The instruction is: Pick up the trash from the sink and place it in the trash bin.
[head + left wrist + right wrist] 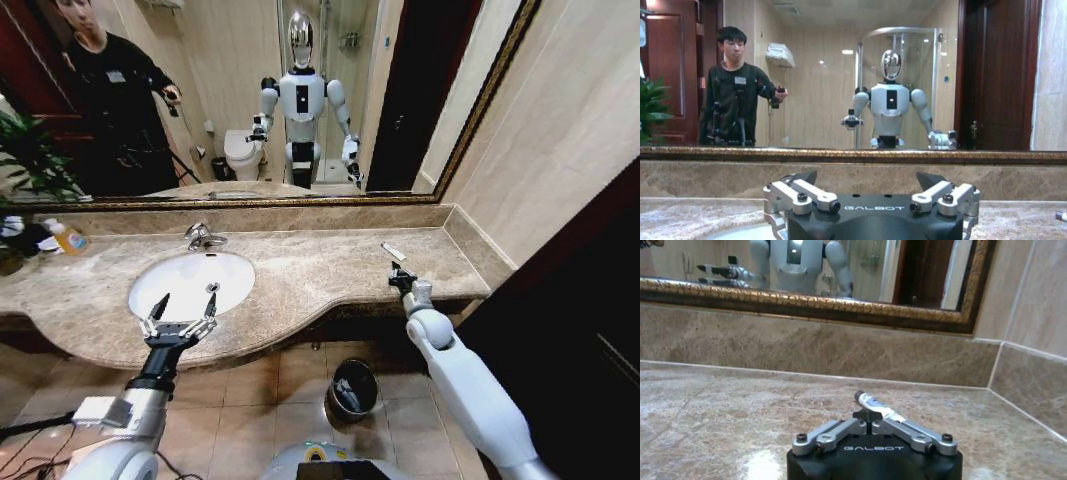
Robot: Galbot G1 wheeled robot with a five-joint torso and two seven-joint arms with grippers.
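Head view puts the sink [190, 283] at the left of the marble countertop [320, 270], and the one piece of trash I can make out — a small white tube [393, 251] with a dark cap — lies not in the basin but well to its right, on the bare stone near the back corner. The right gripper [399, 277] sits low over the counter just short of that tube, its fingers drawn together with nothing between them; in the right wrist view the tube [879, 407] lies flat just beyond the closed tips, cap end pointing away toward the backsplash. It looks light and slightly soft, a squeezable skin that may dent or skid on the polished marble, so I judge the surest hold is across its middle, jaws spanning the narrow width. The left gripper [180, 320] hovers at the near rim of the sink with its fingers spread wide and empty; the basin below it looks bare. The trash bin [352, 388] — black, round — stands on the floor tiles below the counter's front edge, right of the sink.
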